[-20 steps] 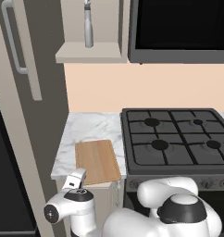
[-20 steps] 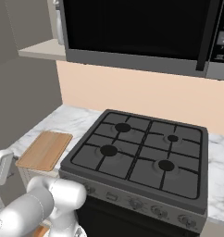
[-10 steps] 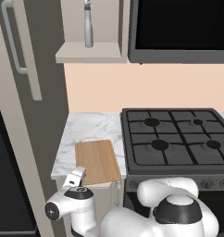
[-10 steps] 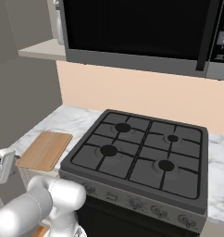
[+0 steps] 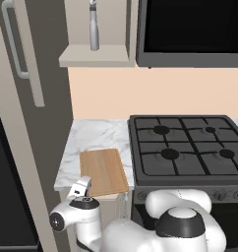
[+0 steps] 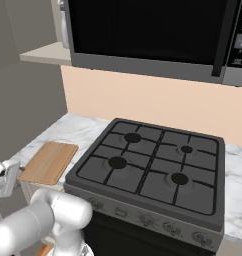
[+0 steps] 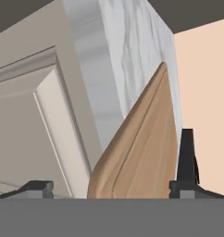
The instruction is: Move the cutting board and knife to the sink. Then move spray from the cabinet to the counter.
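The light-brown cutting board (image 5: pixel 104 172) lies flat on the marble tabletop (image 5: pixel 94 138), overhanging its near edge. The grey spray (image 5: pixel 94 27) stands upright in the cabinet (image 5: pixel 94 55).

The white marble counter (image 5: pixel 94 140) carries the cutting board (image 5: pixel 103 172), which lies flat near its front edge, just left of the black gas stovetop (image 5: pixel 190 150). Above, the cabinet shelf (image 5: pixel 94 55) holds the upright spray (image 5: pixel 94 27).
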